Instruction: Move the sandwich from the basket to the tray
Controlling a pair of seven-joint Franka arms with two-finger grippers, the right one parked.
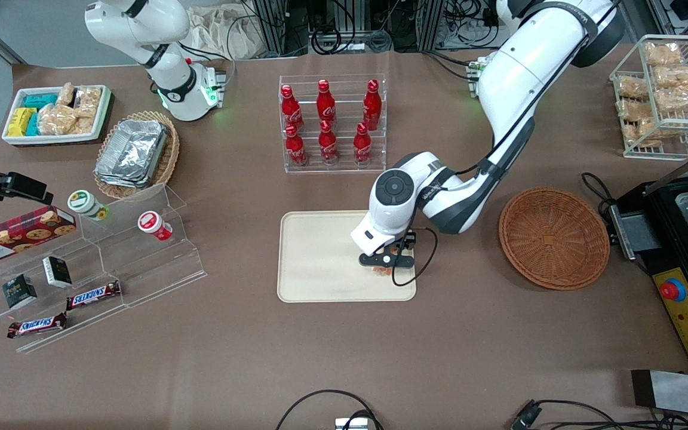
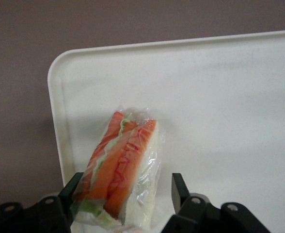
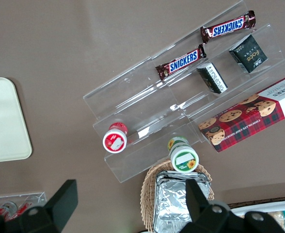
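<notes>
Sandwich (image 2: 120,170) resting on tray (image 2: 220,97) near its corner, between spread fingers (image 2: 180,187) of gripper (image 1: 387,261). Released, apparently for delivery. Basket (image 1: 554,237) empty beside.

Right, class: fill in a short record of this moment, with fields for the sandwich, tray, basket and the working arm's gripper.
sandwich: clear-wrapped triangular wedge of pale bread with orange and green filling, lying on the tray near one corner
tray: flat cream rectangular tray
basket: round reddish-brown wicker basket, nothing in it, beside the tray
gripper: left arm's gripper, low over the tray, open, both fingers clear of the wrap
</notes>
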